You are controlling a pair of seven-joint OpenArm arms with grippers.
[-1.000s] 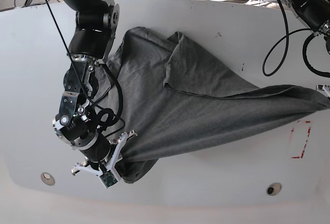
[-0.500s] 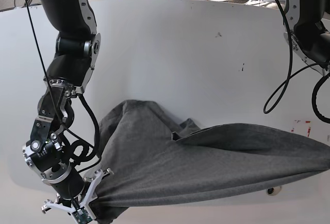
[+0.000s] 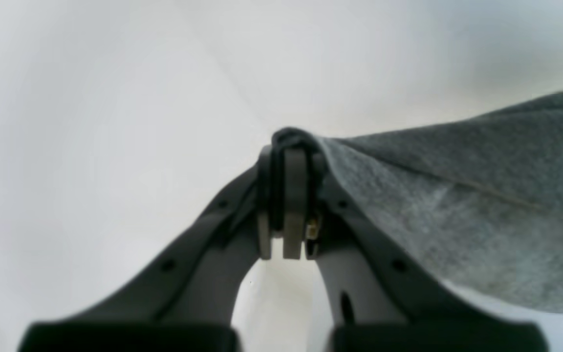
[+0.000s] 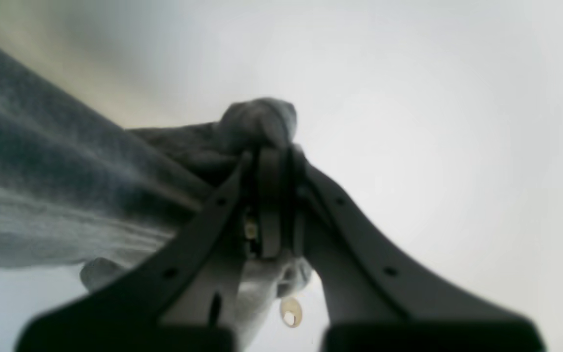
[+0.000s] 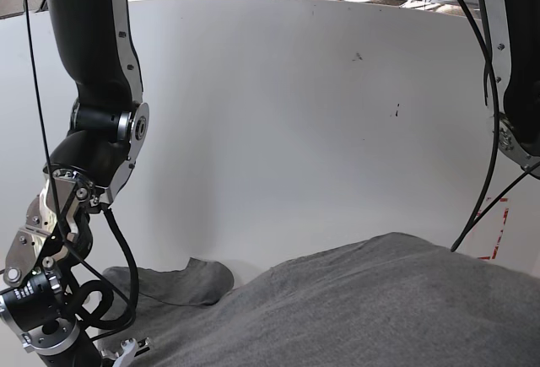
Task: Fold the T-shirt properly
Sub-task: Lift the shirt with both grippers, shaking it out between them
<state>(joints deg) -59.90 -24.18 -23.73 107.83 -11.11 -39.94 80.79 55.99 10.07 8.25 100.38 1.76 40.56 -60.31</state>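
A: Start close in. What has the left gripper (image 3: 284, 161) got?

B: Its jaws are pressed together on a bunched edge of the T-shirt (image 3: 457, 210). The grey cloth runs off to the right of the tips in the left wrist view, pulled fairly taut, with a seam line across it.

A: And the right gripper (image 4: 274, 156)?

B: The same: closed tight on a wad of the T-shirt (image 4: 66, 186), with a knot of fabric poking above the tips. The cloth stretches away to the left and some hangs loose under the fingers.

A: Where does the shirt sit overall?

B: In the base view the T-shirt (image 5: 363, 308) fills the bottom of the picture, at the near edge of the white desk (image 5: 295, 114). One flap lies flat on the desk at the lower left, just beside the right arm (image 5: 93, 131).

A: Farther back?

B: Bare desk with a few small dark specks, a red outlined mark (image 5: 496, 230) by the right side, then the left arm (image 5: 515, 63) with its black cable (image 5: 481, 207), and cables beyond the far edge.
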